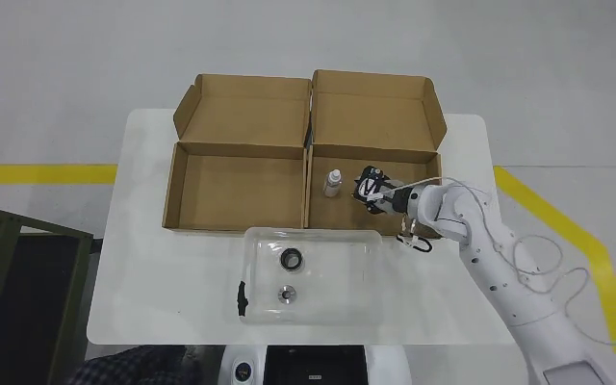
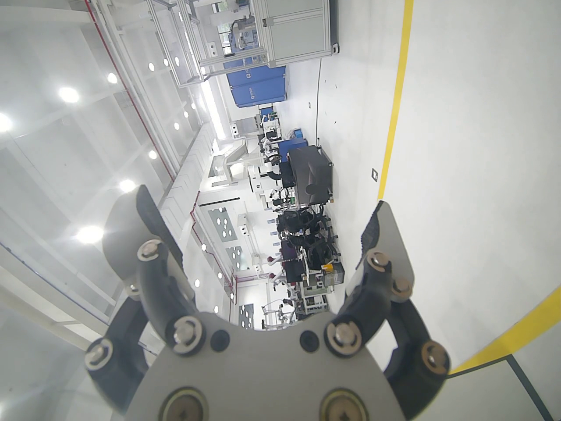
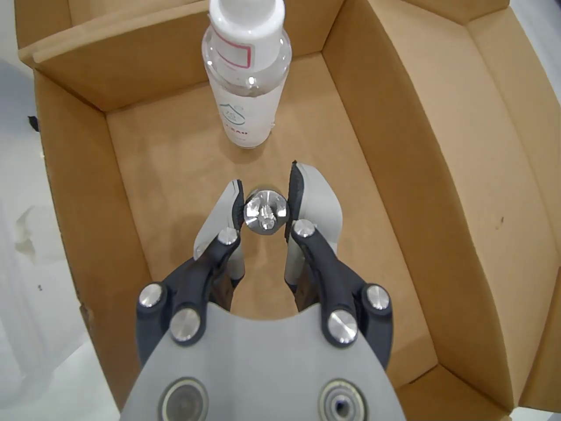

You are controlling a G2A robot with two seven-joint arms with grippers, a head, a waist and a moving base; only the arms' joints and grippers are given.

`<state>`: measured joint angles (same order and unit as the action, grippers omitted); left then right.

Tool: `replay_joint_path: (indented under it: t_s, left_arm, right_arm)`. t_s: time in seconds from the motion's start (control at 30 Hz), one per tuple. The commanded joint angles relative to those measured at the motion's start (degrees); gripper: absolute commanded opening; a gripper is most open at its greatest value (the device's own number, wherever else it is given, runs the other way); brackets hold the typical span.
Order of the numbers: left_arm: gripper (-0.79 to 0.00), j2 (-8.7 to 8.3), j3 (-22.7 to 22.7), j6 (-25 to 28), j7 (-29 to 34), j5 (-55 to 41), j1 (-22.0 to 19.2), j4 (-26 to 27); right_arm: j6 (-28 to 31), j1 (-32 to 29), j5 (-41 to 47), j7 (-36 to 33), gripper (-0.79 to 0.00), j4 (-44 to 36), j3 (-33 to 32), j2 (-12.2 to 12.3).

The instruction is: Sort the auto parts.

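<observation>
My right gripper [image 3: 265, 203] hangs above the right cardboard box [image 3: 394, 142], shut on a small shiny metal part [image 3: 264, 213] held between its fingertips. In the top view the right gripper [image 1: 371, 188] is over the right box [image 1: 423, 169], just right of a clear spray bottle [image 1: 332, 182]. The bottle [image 3: 245, 63] stands upright on the box floor ahead of the held part. A black ring [image 1: 292, 259] and a small metal part [image 1: 287, 295] lie in the clear plastic tray [image 1: 361, 241]. My left gripper [image 2: 263, 221] is open, empty, and points out at the room.
The left cardboard box [image 1: 183, 188] sits open beside the right one, lids folded back. A black item [image 1: 242, 297] rests on the tray's left rim. A black carabiner-like loop [image 1: 421, 244] hangs from the right arm near the table's front right.
</observation>
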<state>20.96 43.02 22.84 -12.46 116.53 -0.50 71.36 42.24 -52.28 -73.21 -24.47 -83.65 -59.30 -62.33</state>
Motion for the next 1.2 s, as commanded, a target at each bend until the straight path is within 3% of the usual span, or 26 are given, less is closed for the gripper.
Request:
replay_joint_path:
  t_s: [0.0, 0.2, 0.47, 0.67, 1.17]
  left_arm:
    - [0.000, 0.00, 0.0, 0.0, 0.0, 0.0, 0.0, 0.0]
    - [0.000, 0.00, 0.0, 0.0, 0.0, 0.0, 0.0, 0.0]
    - [0.000, 0.00, 0.0, 0.0, 0.0, 0.0, 0.0, 0.0]
    - [0.000, 0.00, 0.0, 0.0, 0.0, 0.0, 0.0, 0.0]
    - [0.000, 0.00, 0.0, 0.0, 0.0, 0.0, 0.0, 0.0]
  right_arm:
    - [-0.2, 0.4, 0.0, -0.2, -0.702, 0.9, 0.7, -0.2]
    - [-0.9, 1.4, -0.1, 0.3, -0.653, 2.6, 2.2, -0.7]
    - [-1.5, 2.6, 0.0, 0.2, -0.422, 2.7, 3.4, -1.3]
    - [-1.5, 2.3, 0.3, 0.2, -0.369, -0.1, 1.3, -0.8]
    - [1.0, -7.8, 4.0, -1.9, -0.397, -21.5, -9.3, 1.9]
